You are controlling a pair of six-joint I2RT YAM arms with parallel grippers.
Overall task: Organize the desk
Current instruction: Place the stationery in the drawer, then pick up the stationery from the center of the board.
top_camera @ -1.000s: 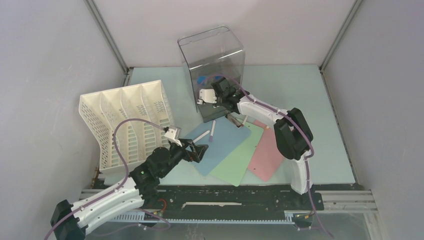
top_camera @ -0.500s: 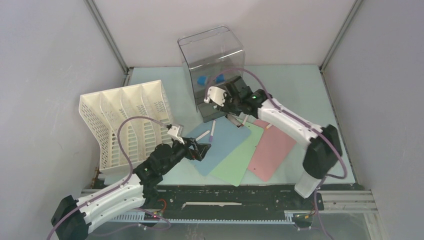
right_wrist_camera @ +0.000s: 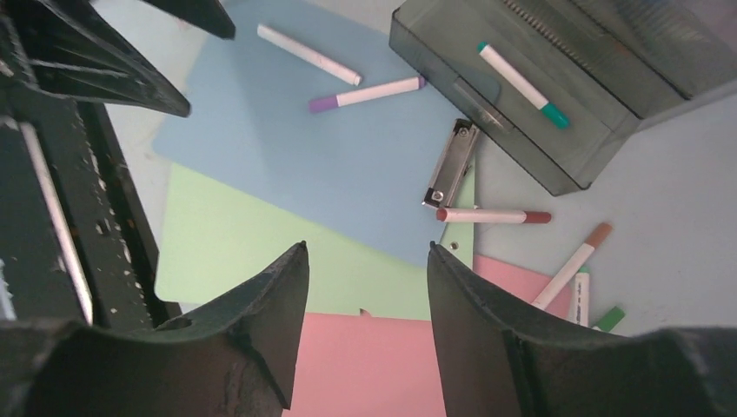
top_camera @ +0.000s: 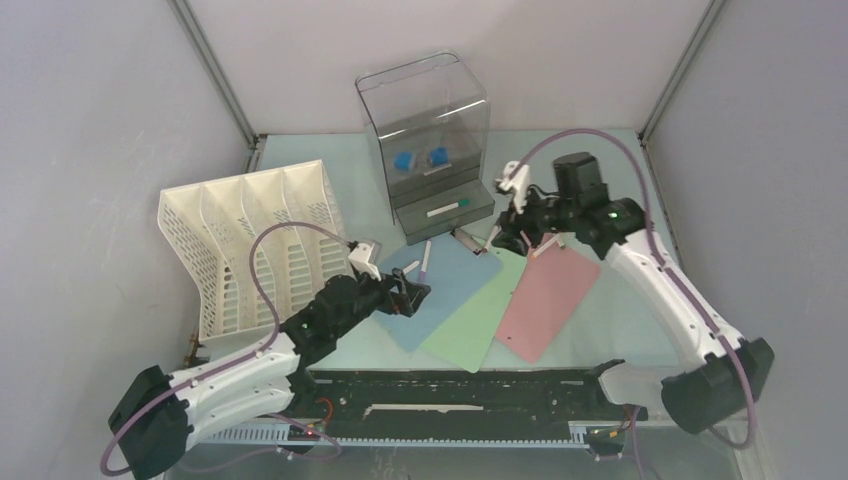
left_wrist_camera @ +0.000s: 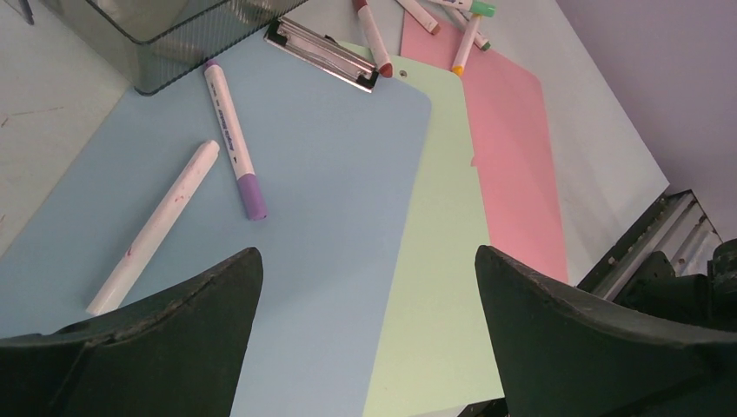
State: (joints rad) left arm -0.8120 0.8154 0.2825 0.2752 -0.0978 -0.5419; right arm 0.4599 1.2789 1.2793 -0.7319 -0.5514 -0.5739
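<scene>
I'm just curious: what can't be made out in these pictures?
Top view: the blue items in the clear drawer box are too small to identify.
Left wrist view: the purple marker's print is too small to read.
Right wrist view: the green sheet lies partly behind the right tool.

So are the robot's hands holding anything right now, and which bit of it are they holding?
No, nothing is held. The left end effector and the right end effector are both open and empty.
</scene>
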